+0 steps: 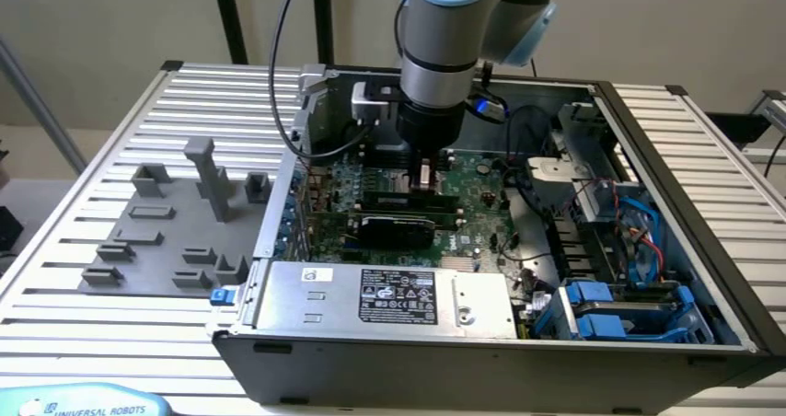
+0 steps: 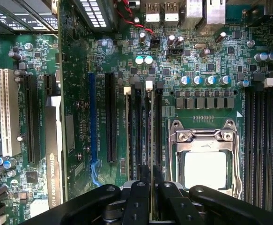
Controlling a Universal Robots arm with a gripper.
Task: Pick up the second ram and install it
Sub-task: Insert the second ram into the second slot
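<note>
Between my fingertips the second ram (image 2: 150, 154) stands on edge, a thin stick running along a memory slot beside the CPU socket (image 2: 205, 159). My claw (image 2: 151, 183) is nearly closed, pinching it near the middle, and in the exterior view it reaches down into the open computer case (image 1: 687, 213) over the motherboard (image 2: 80, 70). Whether the stick is seated I cannot tell. I judge the risk to be a skewed push: if the edge sits off the slot's groove, pressing could bend the board or jam it against the white latches (image 2: 149, 85). A neighbouring stick lies just beside it, leaving little room to wander.
</note>
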